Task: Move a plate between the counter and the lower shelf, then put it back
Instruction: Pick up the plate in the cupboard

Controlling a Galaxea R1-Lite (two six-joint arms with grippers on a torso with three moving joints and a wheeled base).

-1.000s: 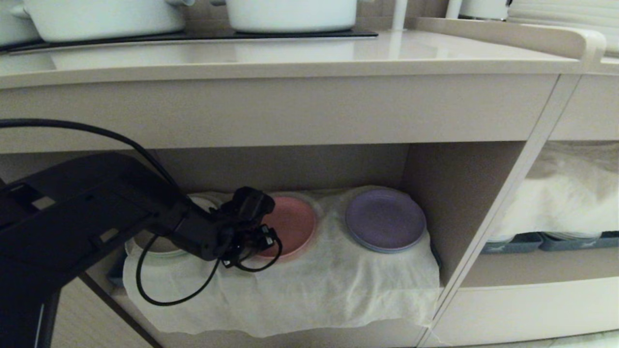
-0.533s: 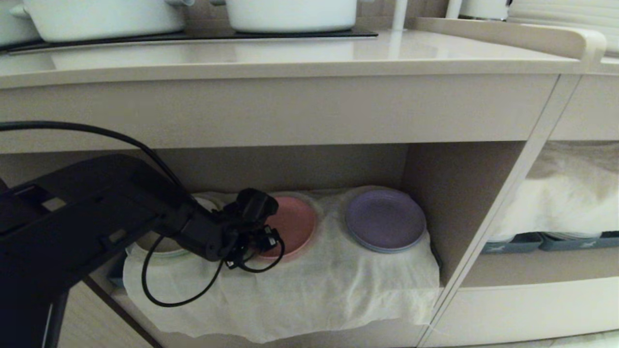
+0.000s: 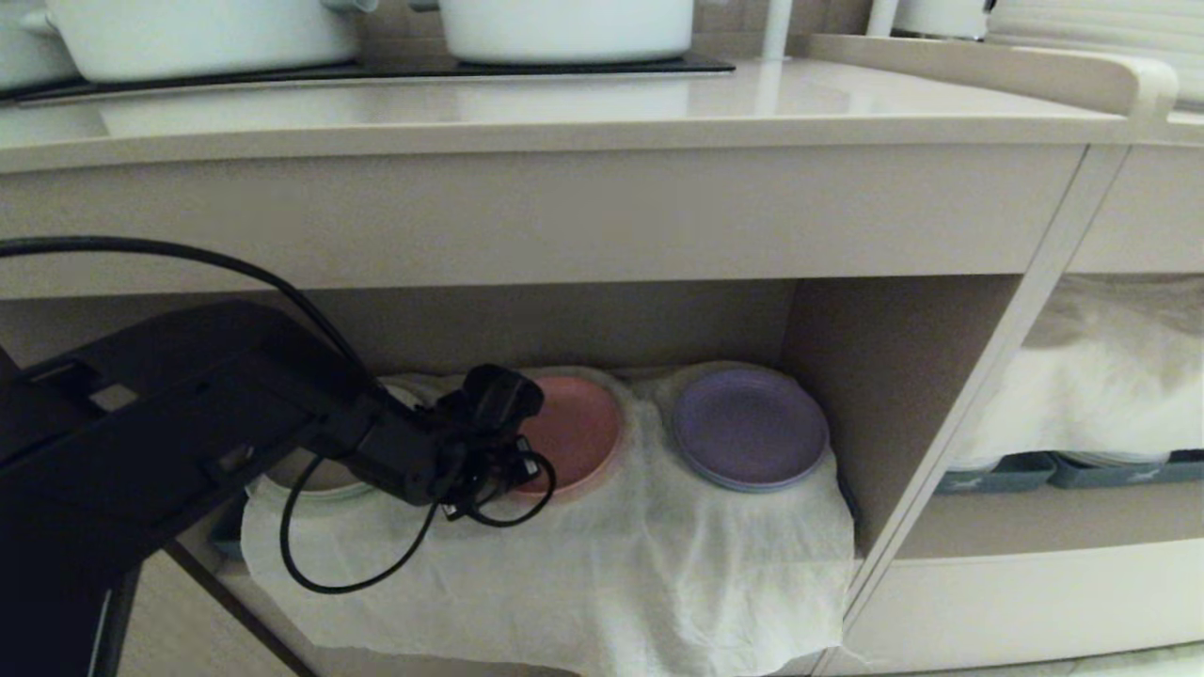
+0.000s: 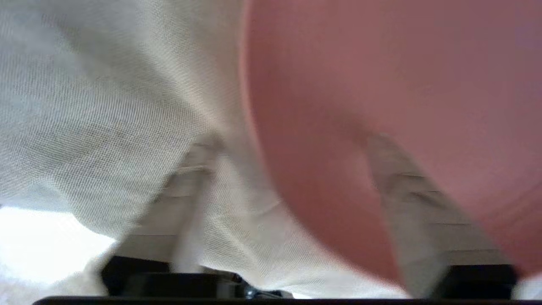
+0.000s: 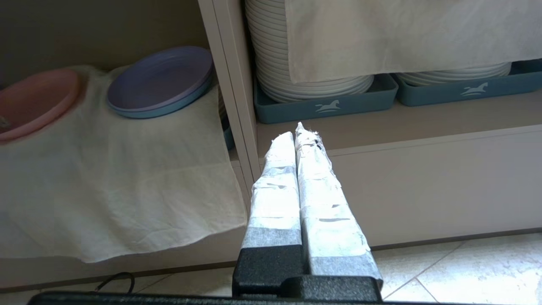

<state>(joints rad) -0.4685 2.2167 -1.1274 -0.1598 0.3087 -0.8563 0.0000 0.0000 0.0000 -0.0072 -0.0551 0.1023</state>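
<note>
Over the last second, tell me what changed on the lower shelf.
The left gripper edged further in along the pink plate's near-left rim, one finger over the plate, the other outside against the white cloth, whose front edge now hangs lower. The purple plate and the parked right gripper stayed put.

Purple plate (image 3: 750,428) just right of plate (image 3: 574,430); green-rimmed plate (image 3: 310,475) left; cloth (image 3: 611,574) front bare.

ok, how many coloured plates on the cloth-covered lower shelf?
3: beige plate on the left, largely hidden by the arm; pink plate in the middle; purple plate on the right. More may be stacked underneath.
</note>
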